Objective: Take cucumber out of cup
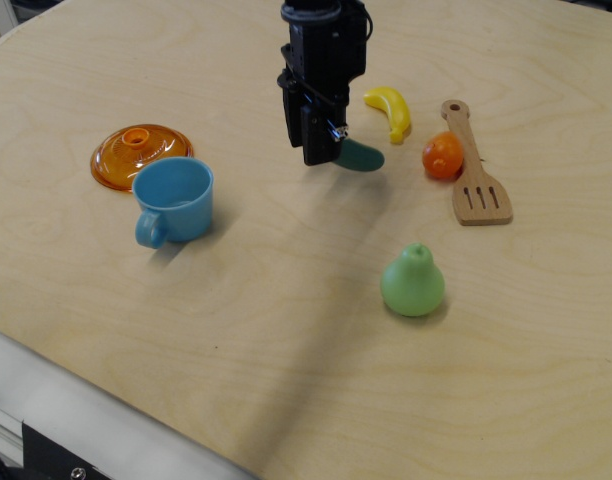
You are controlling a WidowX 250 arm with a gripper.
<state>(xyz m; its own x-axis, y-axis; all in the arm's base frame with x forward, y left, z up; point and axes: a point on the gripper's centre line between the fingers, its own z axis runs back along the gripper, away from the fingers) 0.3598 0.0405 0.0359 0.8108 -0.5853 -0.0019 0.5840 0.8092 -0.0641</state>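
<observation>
My black gripper (pixel 321 148) hangs over the middle of the table, shut on the dark teal-green cucumber (pixel 360 156), whose free end sticks out to the right, close above the wood. The light blue cup (pixel 175 199) stands upright to the left, well apart from the gripper, handle toward the front left. I see nothing inside it.
An orange translucent lid (pixel 138 153) lies just behind the cup. A yellow banana (pixel 390 111), a small orange fruit (pixel 443 155) and a wooden spatula (pixel 471 170) lie right of the gripper. A light green pear (pixel 413 281) stands front right. The table's front edge (pixel 106 420) runs at lower left.
</observation>
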